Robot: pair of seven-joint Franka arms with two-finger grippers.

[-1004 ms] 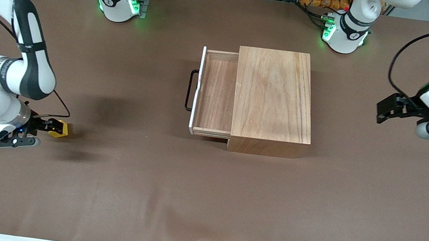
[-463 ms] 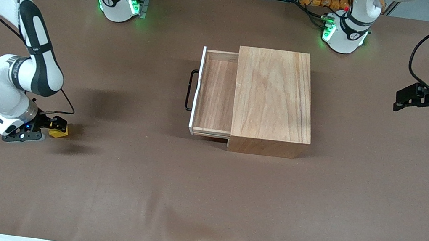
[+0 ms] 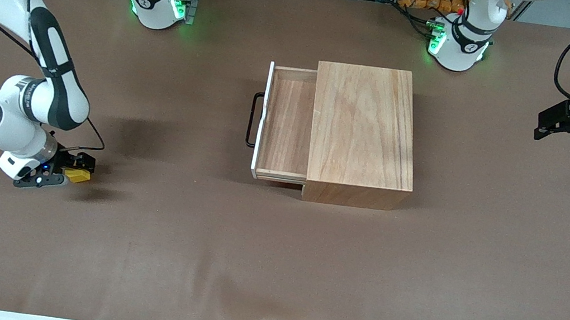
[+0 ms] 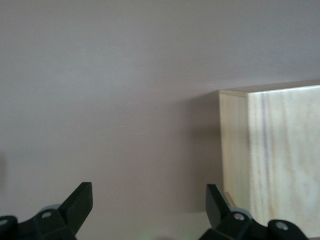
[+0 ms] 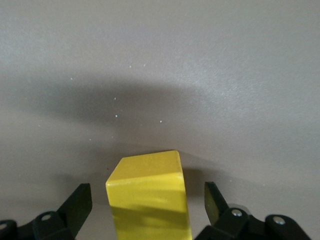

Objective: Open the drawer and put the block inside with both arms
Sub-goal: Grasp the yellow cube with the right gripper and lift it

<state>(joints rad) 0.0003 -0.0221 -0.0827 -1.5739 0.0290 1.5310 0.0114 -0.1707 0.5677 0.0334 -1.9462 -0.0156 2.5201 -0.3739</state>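
Note:
The yellow block point(image 3: 79, 175) rests on the brown table toward the right arm's end, nearer the front camera than the drawer. My right gripper point(image 3: 74, 168) is down at it, open. In the right wrist view the block point(image 5: 150, 192) stands between the two fingers of the right gripper point(image 5: 147, 194) with a gap on each side. The drawer point(image 3: 287, 126) is pulled out of the wooden box point(image 3: 360, 129), its white front panel and black handle point(image 3: 252, 119) facing the right arm's end. My left gripper point(image 3: 543, 127) hangs open and empty over the left arm's end of the table.
The left wrist view shows the left gripper point(image 4: 149, 194) over bare table, with a side of the wooden box point(image 4: 272, 160) some way off. Both green-lit arm bases point(image 3: 159, 3) stand along the table's edge farthest from the front camera. Cables lie past the front edge.
My right gripper has come down and a little back so the block sits between its fingers. The left arm has drawn away from the box toward its end of the table.

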